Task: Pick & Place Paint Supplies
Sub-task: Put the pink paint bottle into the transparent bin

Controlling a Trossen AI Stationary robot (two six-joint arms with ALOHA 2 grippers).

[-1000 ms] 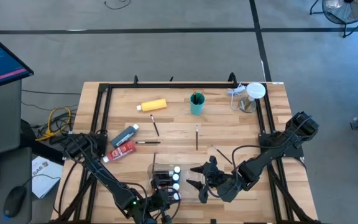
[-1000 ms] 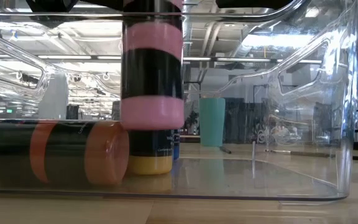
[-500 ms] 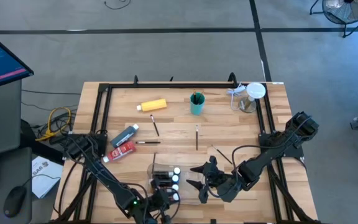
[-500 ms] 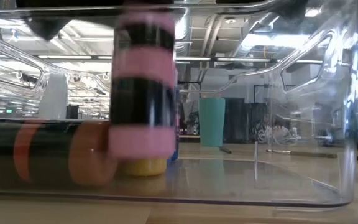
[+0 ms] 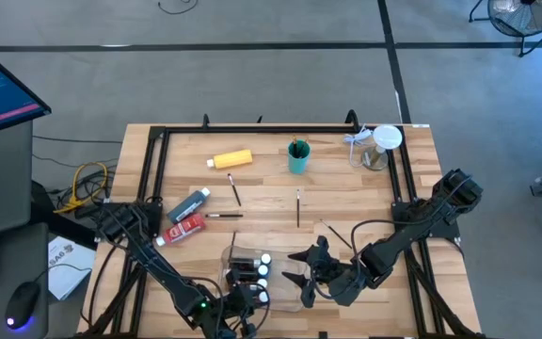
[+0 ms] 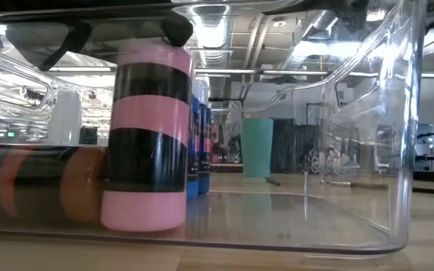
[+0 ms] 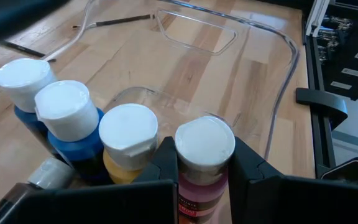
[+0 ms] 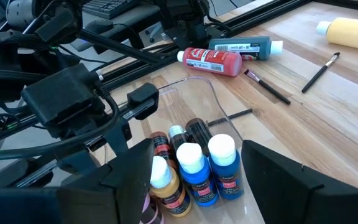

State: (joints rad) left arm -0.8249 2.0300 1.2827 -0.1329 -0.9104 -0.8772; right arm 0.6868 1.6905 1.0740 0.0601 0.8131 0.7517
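- high view: left gripper (image 5: 252,299) over the clear tray (image 5: 290,252) at the tabletop's (image 5: 271,202) near edge; right gripper (image 5: 301,268) just beside, released.
- low view: pink bottle (image 6: 148,135) upright inside the tray wall, open floor rightward.
- left wrist view: fingers (image 7: 247,168) clenched on the pink bottle's neck.

Two matte black jointed arms, blocky segmented housings, thin black cables looping along links. Left arm (image 5: 149,259) carries small green indicator light near wrist. Right arm (image 5: 412,226) ends in broad black angular fingers (image 8: 278,180).
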